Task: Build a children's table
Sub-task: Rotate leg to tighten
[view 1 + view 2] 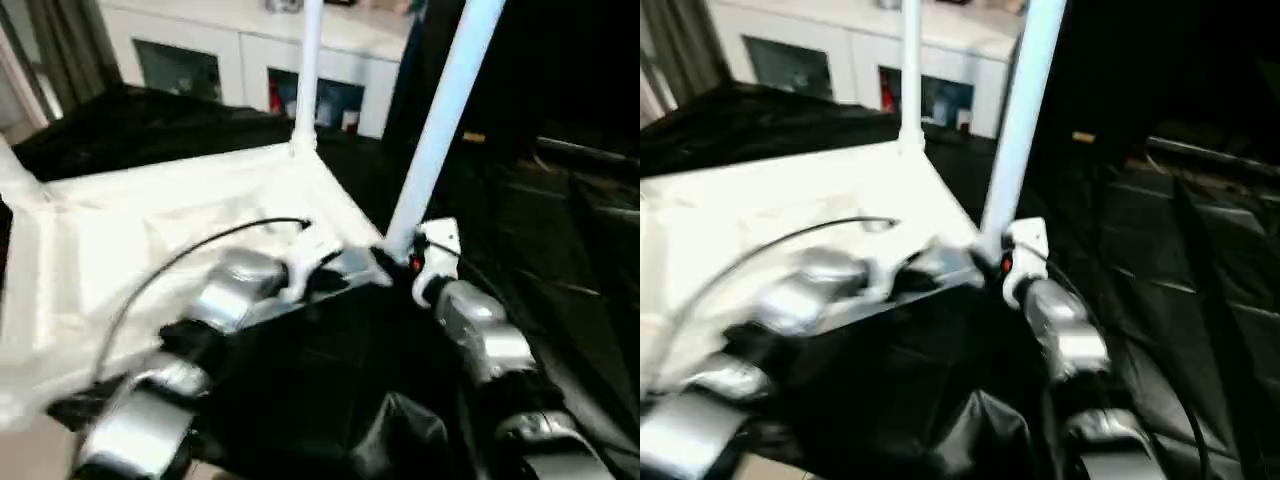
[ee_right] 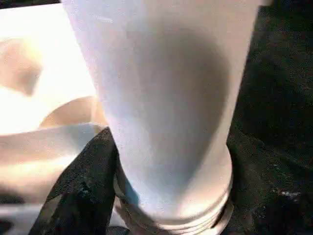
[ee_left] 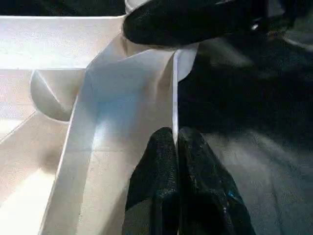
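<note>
Children's table top lies upside down on the black-draped work surface, ribbed underside up, with one leg standing at the far corner and a second leg leaning in at the near corner. It looks light, hollow plastic — stiff enough to hold shape, but smooth and likely slippery, so I'd take the top by its thin rim and a leg low down, close to the socket. Both silver forearms reach forward and meet at that near corner. The left gripper has its black fingers pressed together, pinching the rim edge between them. The right gripper is at the foot of the leaning leg — one finger lies against the threaded end; whether it truly clamps I cannot tell.
</note>
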Controlling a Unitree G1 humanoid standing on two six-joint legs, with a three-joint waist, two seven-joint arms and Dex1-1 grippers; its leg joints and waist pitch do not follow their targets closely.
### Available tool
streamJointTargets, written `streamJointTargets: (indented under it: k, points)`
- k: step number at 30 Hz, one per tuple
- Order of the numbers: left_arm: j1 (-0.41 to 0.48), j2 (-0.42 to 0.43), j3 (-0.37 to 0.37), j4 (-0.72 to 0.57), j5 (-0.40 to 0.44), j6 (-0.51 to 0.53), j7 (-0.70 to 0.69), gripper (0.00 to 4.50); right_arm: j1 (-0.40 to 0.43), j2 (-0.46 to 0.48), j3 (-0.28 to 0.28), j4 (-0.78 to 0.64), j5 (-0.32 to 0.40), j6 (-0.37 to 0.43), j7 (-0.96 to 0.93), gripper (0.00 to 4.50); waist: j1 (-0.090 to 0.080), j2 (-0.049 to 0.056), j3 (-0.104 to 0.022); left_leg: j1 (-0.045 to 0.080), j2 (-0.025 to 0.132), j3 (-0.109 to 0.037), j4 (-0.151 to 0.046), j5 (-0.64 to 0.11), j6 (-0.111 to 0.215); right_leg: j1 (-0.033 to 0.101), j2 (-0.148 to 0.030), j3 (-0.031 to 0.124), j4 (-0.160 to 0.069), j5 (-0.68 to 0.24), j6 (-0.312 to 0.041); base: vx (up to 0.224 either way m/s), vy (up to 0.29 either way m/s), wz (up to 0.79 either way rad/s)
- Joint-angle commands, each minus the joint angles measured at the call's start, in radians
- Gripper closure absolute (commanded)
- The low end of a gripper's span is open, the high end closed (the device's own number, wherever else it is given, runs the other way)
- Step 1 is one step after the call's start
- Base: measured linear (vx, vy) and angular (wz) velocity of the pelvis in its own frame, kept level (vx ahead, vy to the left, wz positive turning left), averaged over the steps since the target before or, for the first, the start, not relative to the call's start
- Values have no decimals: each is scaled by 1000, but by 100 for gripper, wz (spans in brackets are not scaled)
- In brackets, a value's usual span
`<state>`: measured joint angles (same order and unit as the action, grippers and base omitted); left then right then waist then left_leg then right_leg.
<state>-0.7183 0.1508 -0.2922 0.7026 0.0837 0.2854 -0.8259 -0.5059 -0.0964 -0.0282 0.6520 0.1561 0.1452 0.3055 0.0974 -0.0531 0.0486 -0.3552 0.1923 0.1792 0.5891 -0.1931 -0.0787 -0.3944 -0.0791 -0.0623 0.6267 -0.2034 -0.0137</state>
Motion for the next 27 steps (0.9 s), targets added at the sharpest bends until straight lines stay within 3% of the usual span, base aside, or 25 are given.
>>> streamJointTargets:
  k: [1,6,7,8,10,12,13,14,20,21,23,25,27]
  points:
    - [-19,-3,47,60,11,-1,180,450,32,20,36,55,-38,19,-27,178,-2,-4,-57,6,35,-9,-71,-142,7,44,-70,50,-83,-177,-174,0,0,0]
    - [-51,-34,41,119,36,-39,215,450,1,67,50,76,-49,-25,-16,178,1,-3,-56,5,35,-10,-73,-159,18,45,-72,49,-88,-203,-163,0,0,0]
    - [-50,-36,40,123,33,-62,201,450,1,69,48,73,-42,-37,2,124,1,-3,-54,7,35,-10,-74,-175,18,43,-72,49,-92,-227,-160,0,0,0]
    - [-52,-37,37,131,33,-88,191,450,-1,69,51,74,-43,-49,8,110,2,-3,-54,7,36,-11,-74,-180,19,43,-73,49,-93,-237,-159,0,0,0]
    - [-35,-23,32,112,18,-125,130,450,-1,56,56,53,-24,-60,67,104,1,-2,-52,5,36,-12,-77,-199,17,43,-73,49,-96,-264,-149,0,0,0]
    - [-24,-13,31,96,9,-132,96,450,-1,47,57,41,-15,-60,95,104,-10,-7,-53,-5,37,-18,-82,-208,17,51,-74,45,-95,-298,-133,0,0,0]
    - [-7,10,27,77,6,-148,54,450,0,23,61,20,-1,-47,150,71,-12,-6,-53,-9,37,-20,-82,-200,21,53,-76,44,-96,-302,-131,0,0,0]
    - [-4,13,27,74,4,-151,45,450,0,18,62,17,0,-46,160,71,-15,-6,-54,-11,37,-21,-81,-190,23,55,-75,44,-94,-291,-133,0,0,0]
    - [86,107,6,-49,-56,-213,-219,450,28,-111,103,-58,17,-36,400,68,-15,-9,-58,-6,37,-11,-68,-95,75,51,-72,48,-78,-120,-195,0,0,0]
    - [122,147,-8,-116,-96,-190,-317,450,44,-151,114,-87,20,-38,485,68,-13,-10,-58,-5,38,-10,-68,-82,83,51,-71,48,-75,-96,-208,0,0,0]
    - [141,173,-20,-151,-113,-182,-366,450,53,-173,119,-105,24,-34,531,68,-7,-7,-58,-4,42,-9,-67,-76,91,50,-72,48,-68,-70,-224,0,0,0]
    - [155,193,-27,-179,-121,-171,-397,450,63,-198,128,-126,29,-31,575,68,-2,-4,-58,8,43,-4,-66,-77,100,42,-67,50,-65,-31,-245,0,0,0]
    - [174,220,-31,-217,-134,-155,-439,450,74,-220,138,-154,41,-19,618,68,0,-5,-56,3,43,-5,-69,-88,96,46,-67,48,-65,-44,-247,0,0,0]
